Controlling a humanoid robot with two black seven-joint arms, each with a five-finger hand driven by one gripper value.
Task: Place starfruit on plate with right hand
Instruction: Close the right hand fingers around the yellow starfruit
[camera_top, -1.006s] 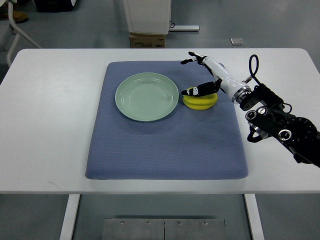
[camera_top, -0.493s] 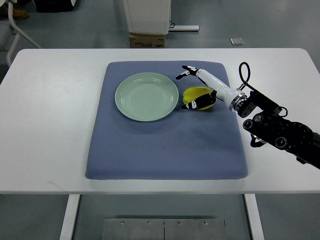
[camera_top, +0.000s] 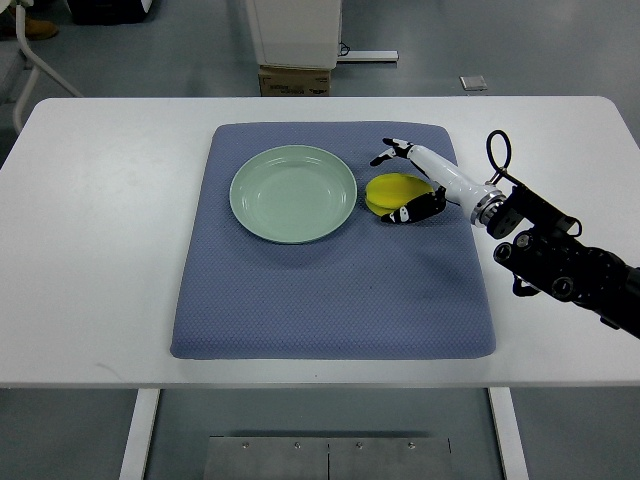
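Right hand (camera_top: 412, 185) brackets the starfruit (camera_top: 391, 191) on the blue mat (camera_top: 330, 290), just right of the empty plate (camera_top: 293, 193), fingers still open around it for transfer.

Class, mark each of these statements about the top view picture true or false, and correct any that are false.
1. The starfruit lies on the blue mat, right of the plate. True.
2. The plate already holds the starfruit. False: the plate is bare; the fruit lies beside it on the mat.
3. The right hand is at the starfruit, fingers on either side of it. True.
4. The robot's left hand rests on the mat. False: no left hand is in view.
5. The plate is red. False: it is pale green.
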